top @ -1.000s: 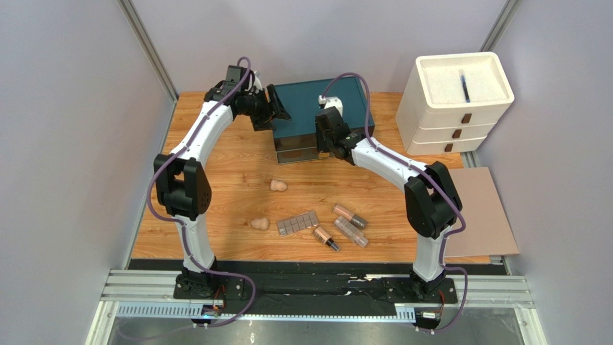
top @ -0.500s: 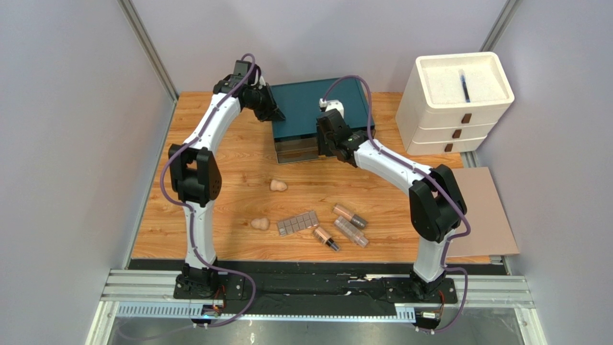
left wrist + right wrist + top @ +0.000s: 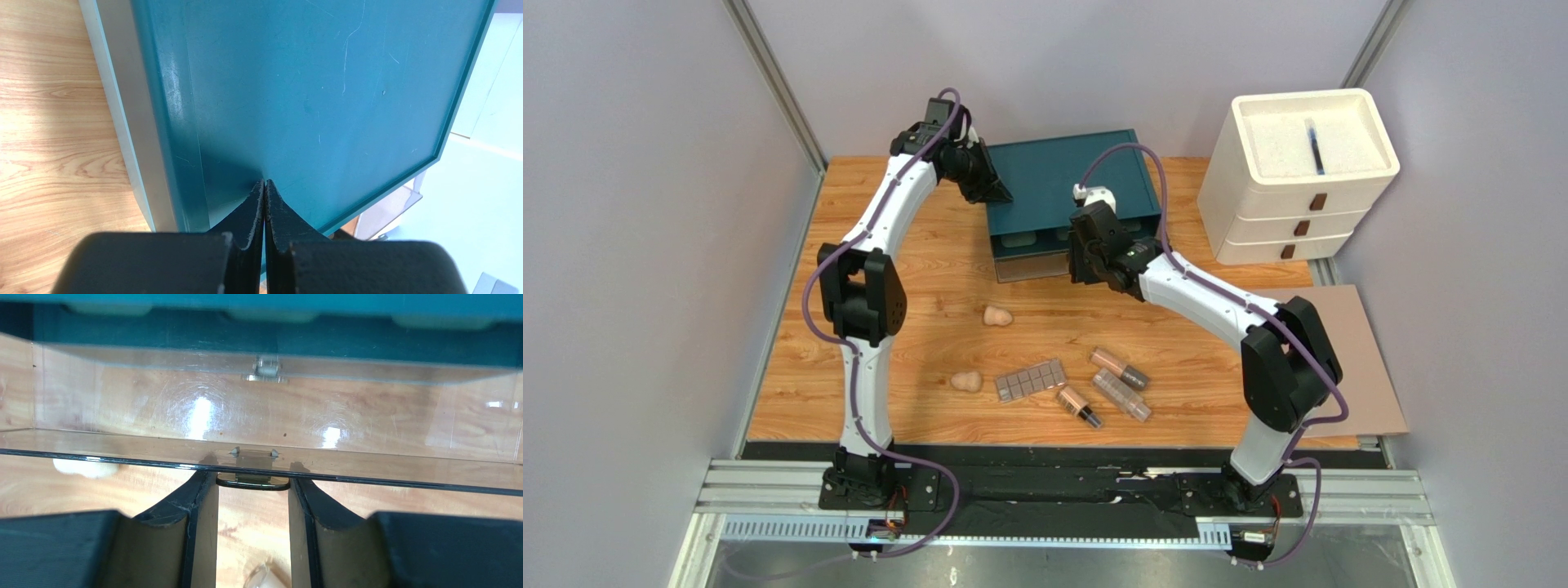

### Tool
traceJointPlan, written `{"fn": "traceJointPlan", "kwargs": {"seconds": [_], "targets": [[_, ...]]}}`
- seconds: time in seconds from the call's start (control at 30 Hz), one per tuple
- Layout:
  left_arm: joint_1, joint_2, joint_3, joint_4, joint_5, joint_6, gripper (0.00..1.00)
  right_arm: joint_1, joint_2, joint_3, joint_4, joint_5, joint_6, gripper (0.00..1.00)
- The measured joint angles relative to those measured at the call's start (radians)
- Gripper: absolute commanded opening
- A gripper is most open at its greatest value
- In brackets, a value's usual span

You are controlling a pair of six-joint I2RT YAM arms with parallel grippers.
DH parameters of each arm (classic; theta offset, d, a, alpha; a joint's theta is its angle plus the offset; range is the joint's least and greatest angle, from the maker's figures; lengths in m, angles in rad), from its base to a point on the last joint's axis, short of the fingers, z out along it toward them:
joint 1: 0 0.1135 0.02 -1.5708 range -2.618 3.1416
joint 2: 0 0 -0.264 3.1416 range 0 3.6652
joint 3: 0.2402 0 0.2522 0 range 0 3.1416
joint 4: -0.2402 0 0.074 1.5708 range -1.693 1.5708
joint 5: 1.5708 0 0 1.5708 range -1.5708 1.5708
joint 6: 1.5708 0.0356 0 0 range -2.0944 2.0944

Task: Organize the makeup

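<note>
Makeup (image 3: 1031,380) lies loose; left pincer (image 3: 264,185) closed atop teal box (image 3: 307,92); right pincer (image 3: 252,505) seemingly clamps drawer handle (image 3: 252,483).

your left arm (image 3: 891,208) and right arm (image 3: 1204,294) wear white shells between black joint housings, each trailed by a purple cable (image 3: 1122,147). your left gripper (image 3: 264,184) has matte black wedge fingers; the right gripper (image 3: 252,478) shows brownish inner faces.

My left fingers (image 3: 248,214) black, on deep teal drawer box (image 3: 319,92), faint pale scratches. Tabletop (image 3: 49,122) beside them orange-brown wood grain. Between my right fingers (image 3: 196,520), also black: dark handle (image 3: 253,482) of clear drawer (image 3: 264,416). In front of them: beige sponges (image 3: 997,316), grey-brown gridded palette (image 3: 1031,379), dark-capped tan tubes (image 3: 1118,366).
</note>
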Motion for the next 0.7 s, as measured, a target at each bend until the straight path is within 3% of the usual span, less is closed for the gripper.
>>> {"fn": "traceJointPlan", "kwargs": {"seconds": [0.13,0.17,0.2,0.23,0.3,0.47,0.63,0.67,0.7], "targets": [[0.000,0.000,0.000,0.000,0.000,0.000,0.01,0.017,-0.045,-0.047,-0.013,-0.004,0.011,0.01],[0.000,0.000,-0.002,0.001,0.002,0.000,0.01,0.023,-0.059,-0.063,-0.018,-0.004,0.014,0.07],[0.000,0.000,-0.002,0.001,0.002,0.000,0.02,0.027,-0.067,-0.071,-0.022,-0.003,0.016,0.32],[0.000,0.000,-0.002,0.002,0.003,0.000,0.03,0.030,-0.073,-0.074,-0.032,-0.004,0.018,0.46],[0.000,-0.001,-0.003,0.003,0.005,0.001,0.06,0.031,-0.075,-0.074,-0.040,-0.006,0.022,0.63],[0.000,-0.023,-0.024,0.005,-0.005,0.013,0.09,0.042,-0.098,-0.104,-0.106,-0.031,0.036,0.72],[0.000,-0.069,-0.060,-0.029,-0.030,0.041,0.11,0.061,-0.238,-0.143,-0.188,-0.030,0.034,0.79],[0.000,-0.077,-0.065,-0.034,-0.031,0.047,0.11,0.065,-0.267,-0.145,-0.196,-0.029,0.033,0.84],[0.000,-0.092,-0.071,-0.037,-0.031,0.055,0.12,0.074,-0.311,-0.155,-0.202,-0.023,0.030,0.95]]}}
